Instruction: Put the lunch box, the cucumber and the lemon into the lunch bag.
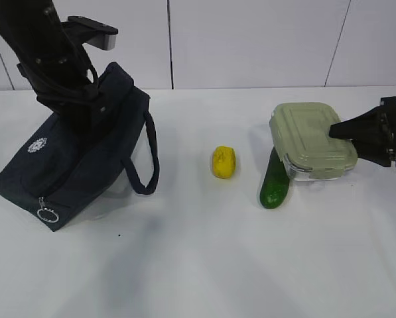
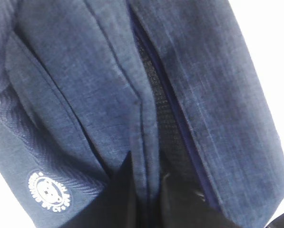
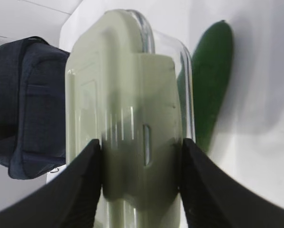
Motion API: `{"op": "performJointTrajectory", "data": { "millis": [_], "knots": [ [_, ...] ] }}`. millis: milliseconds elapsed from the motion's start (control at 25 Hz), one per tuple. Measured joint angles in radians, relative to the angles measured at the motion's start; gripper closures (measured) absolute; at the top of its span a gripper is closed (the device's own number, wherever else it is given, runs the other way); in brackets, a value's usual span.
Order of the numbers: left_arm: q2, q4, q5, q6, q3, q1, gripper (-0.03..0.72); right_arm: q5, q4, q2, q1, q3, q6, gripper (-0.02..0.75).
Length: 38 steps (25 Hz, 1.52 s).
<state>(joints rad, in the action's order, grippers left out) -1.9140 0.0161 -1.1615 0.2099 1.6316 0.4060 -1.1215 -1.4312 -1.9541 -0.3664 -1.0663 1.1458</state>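
Left gripper [image 2: 146, 199] pinches the lunch bag [image 1: 85, 152] fabric beside the zipper at table left; lose that pinch and the mouth flops shut. Lemon [image 1: 223, 161] and cucumber [image 1: 275, 181] lie mid-table. Right gripper [image 3: 141, 190] clamps the lunch box [image 1: 312, 139] sideways at its clip end, box held in the air clear of the cucumber. Lower carelessly and you roll the cucumber. Left arm descends steeply; right reaches in low.

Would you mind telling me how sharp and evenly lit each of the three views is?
Exterior view: evenly lit and sharp, soft shadows beside the lemon and cucumber. Left wrist view: the lunch bag fabric fills the frame, weave fairly crisp, white background blown out at the corners. Right wrist view: lunch box close and soft-focused, streaky reflections on its lid.
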Motion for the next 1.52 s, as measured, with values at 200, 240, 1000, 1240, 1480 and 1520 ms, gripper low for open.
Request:
{"op": "performJointTrajectory", "data": {
  "millis": [200,240,1000,1240,1480,1520],
  "knots": [
    [0.000,0.000,0.000,0.000,0.000,0.000,0.677,0.000,0.000,0.045,0.065,0.000,-0.016,0.372],
    [0.000,0.000,0.000,0.000,0.000,0.000,0.677,0.000,0.000,0.052,0.078,0.000,-0.021,0.372],
    [0.000,0.054,-0.026,0.000,0.000,0.000,0.678,-0.006,-0.108,0.059,0.362,-0.093,-0.038,0.372],
    [0.000,0.113,-0.026,0.000,0.000,0.000,0.678,-0.006,-0.119,0.055,0.389,-0.109,-0.040,0.372],
    [0.002,0.210,-0.027,0.019,0.000,0.000,0.678,-0.010,-0.123,0.040,0.399,-0.129,-0.041,0.372],
    [0.003,0.223,-0.027,0.021,0.000,0.000,0.678,-0.010,-0.126,0.032,0.399,-0.129,-0.041,0.372]
  ]
}}
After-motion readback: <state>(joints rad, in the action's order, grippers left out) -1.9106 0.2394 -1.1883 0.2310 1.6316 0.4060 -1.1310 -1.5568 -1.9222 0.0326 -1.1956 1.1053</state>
